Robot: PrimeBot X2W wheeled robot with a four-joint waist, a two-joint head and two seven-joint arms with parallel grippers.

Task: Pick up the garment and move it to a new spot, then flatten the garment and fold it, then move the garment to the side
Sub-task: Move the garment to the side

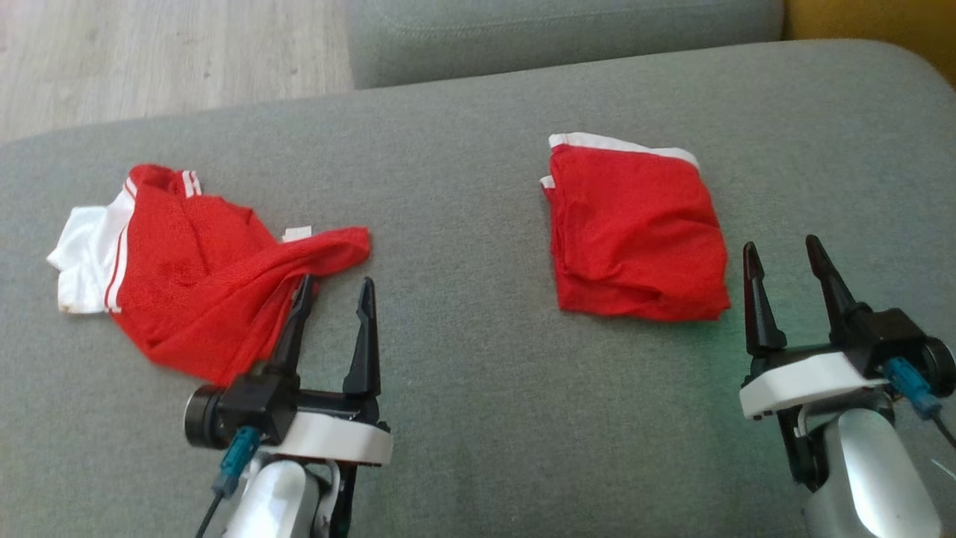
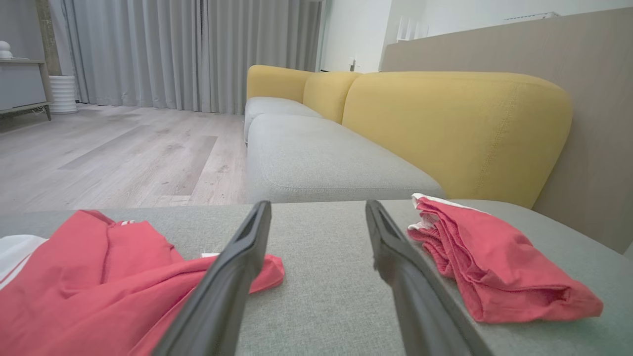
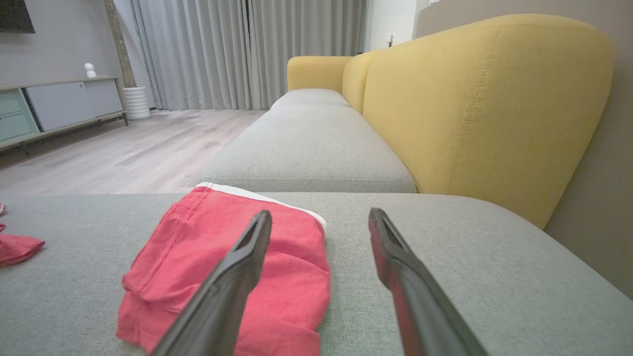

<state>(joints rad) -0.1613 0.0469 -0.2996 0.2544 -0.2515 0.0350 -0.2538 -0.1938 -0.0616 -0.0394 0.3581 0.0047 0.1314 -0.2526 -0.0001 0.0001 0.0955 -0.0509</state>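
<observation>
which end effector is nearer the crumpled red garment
Left. The left end effector has one finger over the crumpled red garment; the right end effector sits beside the folded garment.

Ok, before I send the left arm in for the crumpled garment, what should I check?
1. Left gripper open, nothing held: ok.
2. Right gripper open, beside the folded garment, not gripping it: ok.
3. Crumpled garment lies wholly on the cushion: ok.
4. Bare cushion between the two garments: ok.
5. Left gripper lined up on the cloth: probably not ok, only its left finger overlaps the hem.
6. That finger touching the cloth: cannot tell.
</observation>
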